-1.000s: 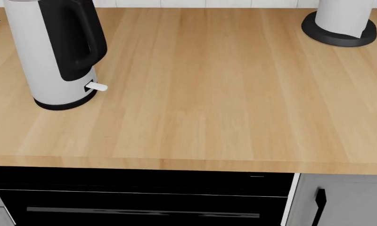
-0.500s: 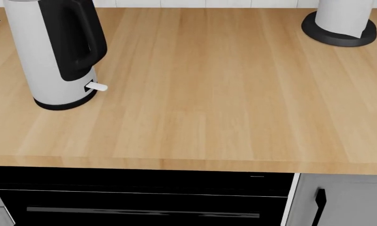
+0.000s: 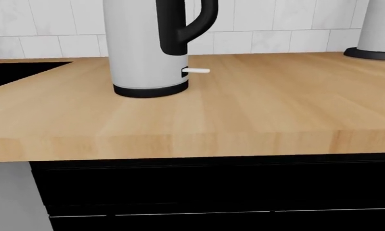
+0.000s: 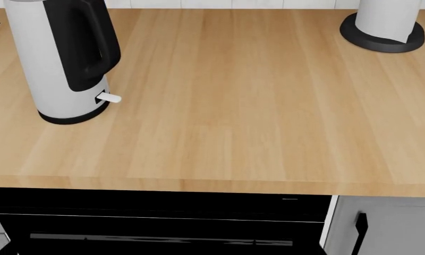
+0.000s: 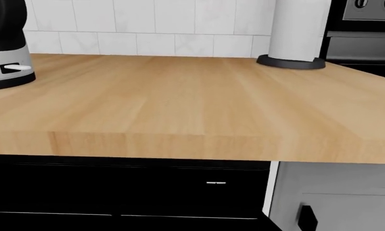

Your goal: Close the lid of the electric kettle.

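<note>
The electric kettle [image 4: 42, 64] stands at the left of the wooden counter, white with a black loop handle [image 4: 85, 45], a black base ring and a small white switch lever [image 4: 110, 98]. It also shows in the left wrist view [image 3: 141, 48] and, at the frame's edge, in the right wrist view [image 5: 3, 62]. Its top is cut off in every view, so the lid is out of view. Dark gripper tips just show at the bottom edge of the head view.
A handleless white cylinder on a round black base [image 4: 384, 29] stands at the back right; it also shows in the right wrist view [image 5: 295, 33]. Black oven front [image 4: 163, 228] and a grey cabinet door [image 4: 382, 228] lie below the counter's front edge. A white tiled wall is behind.
</note>
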